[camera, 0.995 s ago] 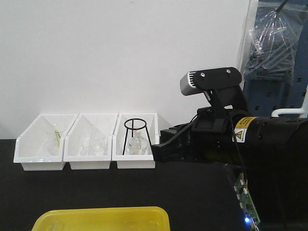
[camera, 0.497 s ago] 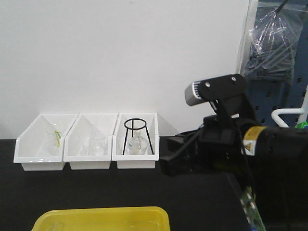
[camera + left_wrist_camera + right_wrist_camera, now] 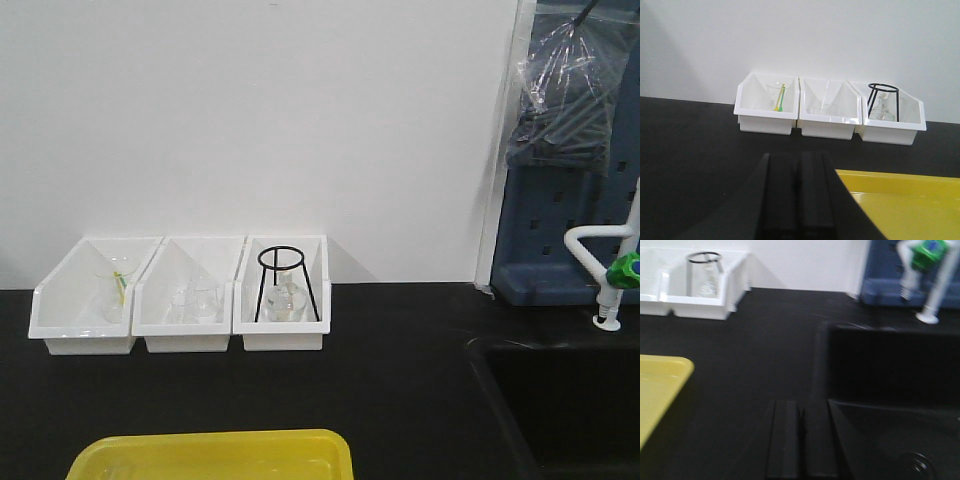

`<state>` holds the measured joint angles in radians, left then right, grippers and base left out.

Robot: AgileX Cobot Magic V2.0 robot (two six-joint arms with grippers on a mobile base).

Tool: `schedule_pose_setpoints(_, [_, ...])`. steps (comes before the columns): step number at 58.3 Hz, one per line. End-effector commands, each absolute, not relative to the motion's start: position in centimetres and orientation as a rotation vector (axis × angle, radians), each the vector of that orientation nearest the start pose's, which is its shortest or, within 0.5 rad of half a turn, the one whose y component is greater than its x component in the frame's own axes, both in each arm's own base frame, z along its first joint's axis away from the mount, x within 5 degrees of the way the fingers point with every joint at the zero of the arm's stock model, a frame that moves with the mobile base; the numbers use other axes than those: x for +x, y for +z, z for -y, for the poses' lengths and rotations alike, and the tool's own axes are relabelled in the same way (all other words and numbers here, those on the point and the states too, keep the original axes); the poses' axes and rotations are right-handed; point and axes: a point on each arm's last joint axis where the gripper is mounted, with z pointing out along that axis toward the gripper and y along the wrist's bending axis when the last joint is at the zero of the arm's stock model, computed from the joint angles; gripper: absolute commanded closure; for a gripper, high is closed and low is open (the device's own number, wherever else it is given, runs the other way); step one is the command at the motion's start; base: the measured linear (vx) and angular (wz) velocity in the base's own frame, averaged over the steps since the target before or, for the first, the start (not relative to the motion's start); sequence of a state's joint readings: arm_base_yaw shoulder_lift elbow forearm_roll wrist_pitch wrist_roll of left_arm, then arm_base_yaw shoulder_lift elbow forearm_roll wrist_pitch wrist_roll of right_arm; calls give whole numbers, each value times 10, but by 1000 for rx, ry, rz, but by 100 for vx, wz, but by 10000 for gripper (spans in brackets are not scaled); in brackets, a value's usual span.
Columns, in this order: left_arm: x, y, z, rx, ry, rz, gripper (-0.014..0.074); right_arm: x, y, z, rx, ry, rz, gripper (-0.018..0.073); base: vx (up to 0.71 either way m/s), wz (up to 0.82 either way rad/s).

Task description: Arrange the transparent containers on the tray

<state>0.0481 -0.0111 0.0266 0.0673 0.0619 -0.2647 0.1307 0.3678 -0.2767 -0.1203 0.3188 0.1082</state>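
Glossy yellow plastic tray [image 3: 215,452]; matt black countertop [image 3: 390,380].

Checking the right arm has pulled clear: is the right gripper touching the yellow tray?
Apart. The right wrist view shows the right gripper, fingers closed together, over bare black countertop, with a wide dark gap to the yellow tray at left.

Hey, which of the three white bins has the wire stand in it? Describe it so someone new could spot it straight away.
Look along the white wall to the row of three white bins on the black counter. Take the rightmost bin, nearest the sink. Only it holds a black wire ring stand over clear glassware; the others hold glassware.
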Motion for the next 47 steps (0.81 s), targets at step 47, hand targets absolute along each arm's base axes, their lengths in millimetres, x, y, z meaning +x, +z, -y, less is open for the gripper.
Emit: schedule_pose_setpoints(47, [56, 195, -3, -192, -123, -1489, 605, 57, 185, -2, -69, 21, -1687, 572, 0, 0])
